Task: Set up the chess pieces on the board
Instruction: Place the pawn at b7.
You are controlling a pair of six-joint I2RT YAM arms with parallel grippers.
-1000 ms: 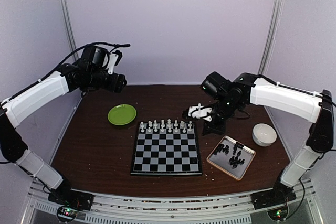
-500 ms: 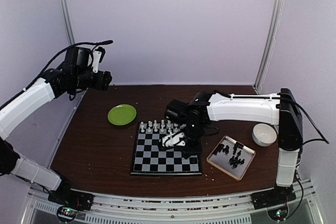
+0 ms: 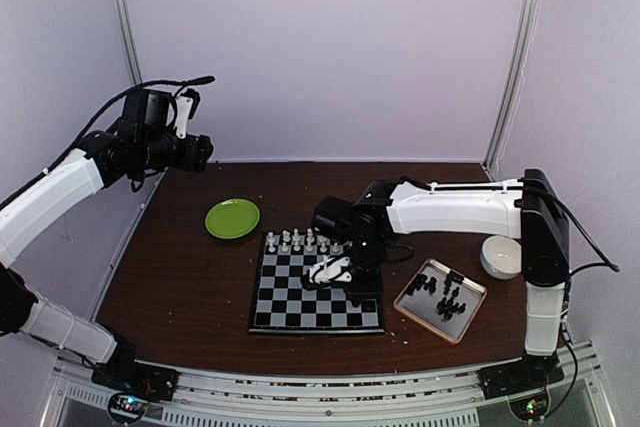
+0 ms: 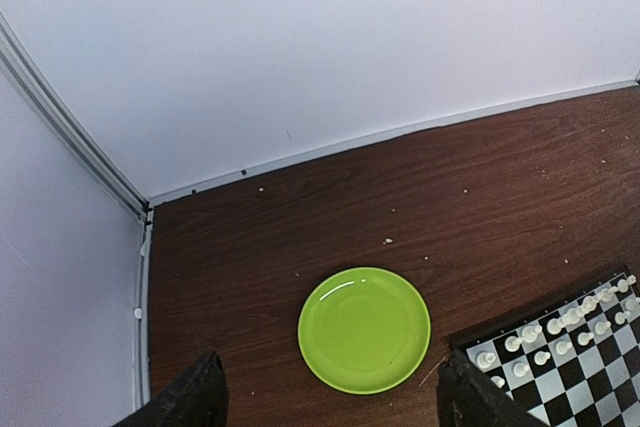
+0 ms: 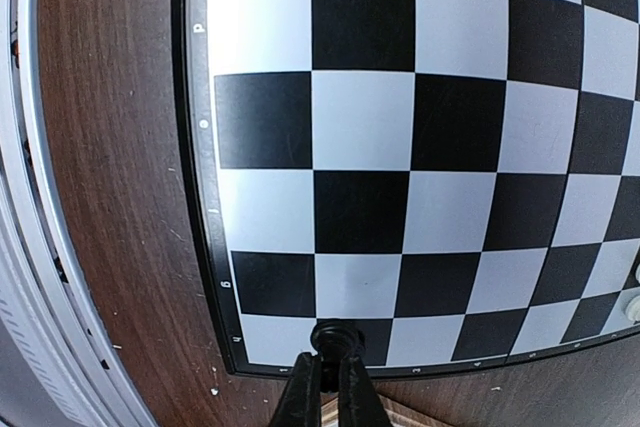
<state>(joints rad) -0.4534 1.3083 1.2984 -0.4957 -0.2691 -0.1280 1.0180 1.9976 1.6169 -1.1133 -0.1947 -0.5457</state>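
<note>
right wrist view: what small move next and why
Probably lower the right gripper straight down and open it: it is shut on a black chess piece over an edge-row square of the board, and that row looks bare.

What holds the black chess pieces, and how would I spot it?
Find the board in the middle of the brown table. Just off its right edge lies a rectangular tray with the black pieces in it. Its tan rim and straight sides set it apart from the round white bowl beyond it and the green plate left of the board.
</note>
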